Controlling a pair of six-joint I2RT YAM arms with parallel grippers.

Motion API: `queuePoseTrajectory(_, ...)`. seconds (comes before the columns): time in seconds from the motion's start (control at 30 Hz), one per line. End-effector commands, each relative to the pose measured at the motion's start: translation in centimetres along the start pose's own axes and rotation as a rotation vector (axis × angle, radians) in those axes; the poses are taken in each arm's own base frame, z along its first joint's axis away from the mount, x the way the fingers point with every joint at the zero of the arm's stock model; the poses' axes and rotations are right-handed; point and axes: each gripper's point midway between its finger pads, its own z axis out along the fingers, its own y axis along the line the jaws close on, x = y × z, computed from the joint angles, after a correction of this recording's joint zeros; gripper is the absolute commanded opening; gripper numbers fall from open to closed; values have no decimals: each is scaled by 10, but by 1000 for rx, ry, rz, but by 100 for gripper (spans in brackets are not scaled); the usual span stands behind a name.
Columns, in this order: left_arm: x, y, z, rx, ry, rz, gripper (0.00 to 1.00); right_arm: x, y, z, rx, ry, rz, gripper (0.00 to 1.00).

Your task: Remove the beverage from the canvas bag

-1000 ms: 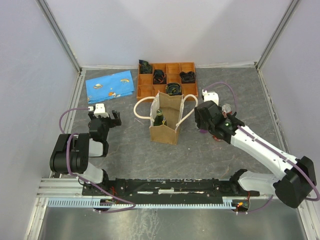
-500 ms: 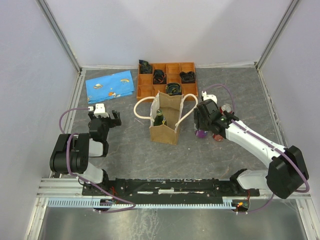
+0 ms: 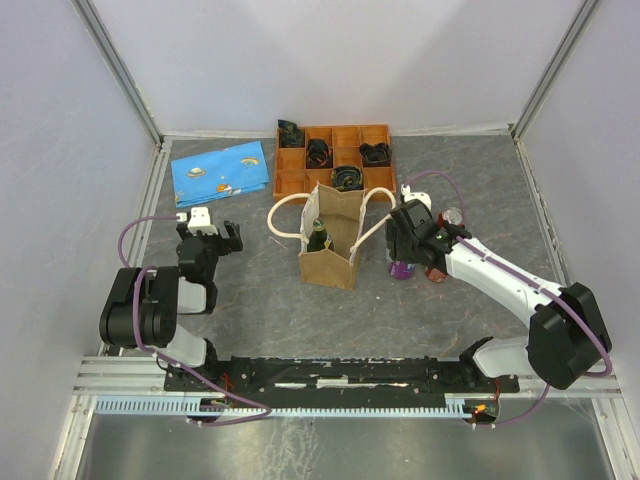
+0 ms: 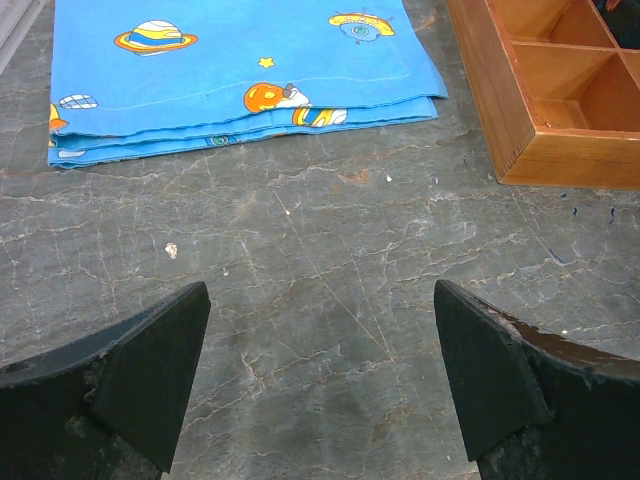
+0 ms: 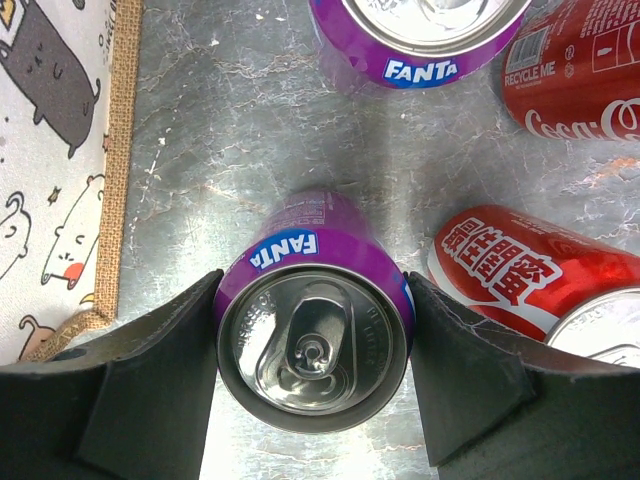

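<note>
The tan canvas bag [image 3: 332, 247] stands upright mid-table with its cream rope handles spread; its cat-print side shows in the right wrist view [image 5: 50, 150]. A dark bottle [image 3: 318, 236] stands inside it. My right gripper [image 3: 404, 248] is just right of the bag, shut on an upright purple Fanta can [image 5: 313, 335], with a finger against each side of it [image 5: 313, 290]. The can [image 3: 401, 268] is low, at the table surface. My left gripper [image 4: 318, 375] is open and empty over bare table, far left of the bag [image 3: 208, 236].
A second purple Fanta can [image 5: 415, 35] and two red cola cans [image 5: 575, 70] [image 5: 540, 275] stand close around the held can. An orange-brown compartment tray [image 3: 290, 160] sits behind the bag. A folded blue cloth [image 4: 240, 70] lies at the back left.
My right gripper has moved down with the purple can. The left arm has not moved.
</note>
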Motion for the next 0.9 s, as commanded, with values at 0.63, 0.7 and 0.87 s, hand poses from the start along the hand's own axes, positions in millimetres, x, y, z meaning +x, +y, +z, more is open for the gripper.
queuePoseTrajectory(0.63, -13, 1, 2, -4, -48, 37, 99, -38, -3, -18, 10, -143, 41, 90)
queuePoseTrajectory(0.7, -13, 1, 2, -4, -48, 37, 99, -54, -5, -33, 6, -195, 41, 90)
queuePoseTrajectory(0.87, -13, 1, 2, -4, -47, 37, 99, -106, -7, -92, -45, -382, 43, 87)
